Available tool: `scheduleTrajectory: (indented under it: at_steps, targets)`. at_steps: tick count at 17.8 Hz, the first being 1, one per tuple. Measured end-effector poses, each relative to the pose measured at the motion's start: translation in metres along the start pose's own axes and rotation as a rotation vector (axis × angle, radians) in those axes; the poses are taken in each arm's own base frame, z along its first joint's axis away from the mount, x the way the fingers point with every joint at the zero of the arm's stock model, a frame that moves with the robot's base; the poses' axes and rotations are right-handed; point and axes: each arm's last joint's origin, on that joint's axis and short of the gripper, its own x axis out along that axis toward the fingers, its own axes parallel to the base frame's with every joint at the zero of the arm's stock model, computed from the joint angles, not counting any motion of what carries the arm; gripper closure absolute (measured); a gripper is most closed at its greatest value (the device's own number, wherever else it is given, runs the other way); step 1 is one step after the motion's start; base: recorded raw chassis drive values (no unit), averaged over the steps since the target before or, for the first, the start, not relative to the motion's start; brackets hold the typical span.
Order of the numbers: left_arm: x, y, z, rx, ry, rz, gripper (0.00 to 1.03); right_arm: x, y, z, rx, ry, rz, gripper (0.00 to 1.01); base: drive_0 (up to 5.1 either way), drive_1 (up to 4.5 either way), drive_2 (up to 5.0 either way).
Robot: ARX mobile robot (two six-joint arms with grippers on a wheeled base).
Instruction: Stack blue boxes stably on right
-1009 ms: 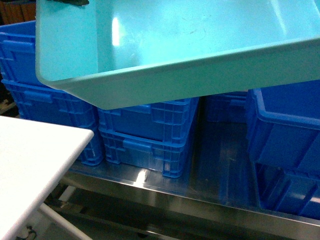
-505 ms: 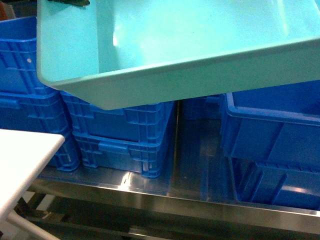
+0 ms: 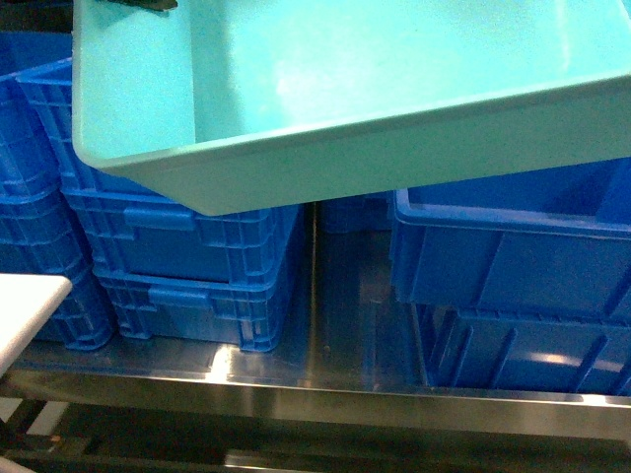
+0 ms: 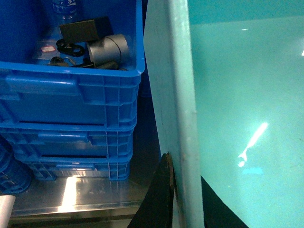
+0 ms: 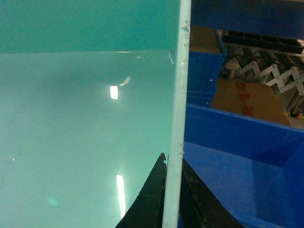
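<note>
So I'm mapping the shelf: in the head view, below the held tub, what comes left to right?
White tabletop corner → left stack of dark-blue crates → bare steel gap → right stack of dark-blue crates.

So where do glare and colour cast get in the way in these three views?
Head view: heavy blue cast, a soft sheen on the turquoise tub, a bright streak on the steel shelf. Left wrist view: sharp white glints on the tub's inner wall, and a reflection patch on the shelf below the dark-blue crates. Right wrist view: small lamp reflections on the tub; the cardboard behind looks soft.
</note>
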Motion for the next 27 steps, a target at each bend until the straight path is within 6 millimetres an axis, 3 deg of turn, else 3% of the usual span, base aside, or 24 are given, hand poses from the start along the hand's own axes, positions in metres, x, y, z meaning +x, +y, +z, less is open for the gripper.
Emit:
scheduleTrajectory:
  at_steps: [27]
  targets:
    - [-0.0003, 0.0011, 0.0, 0.009, -0.001, 0.003, 1.01, -0.0006, 0.0018, 0.0005, 0.005, 0.0, 0.005, 0.94, 4.5, -2.38, -2.2]
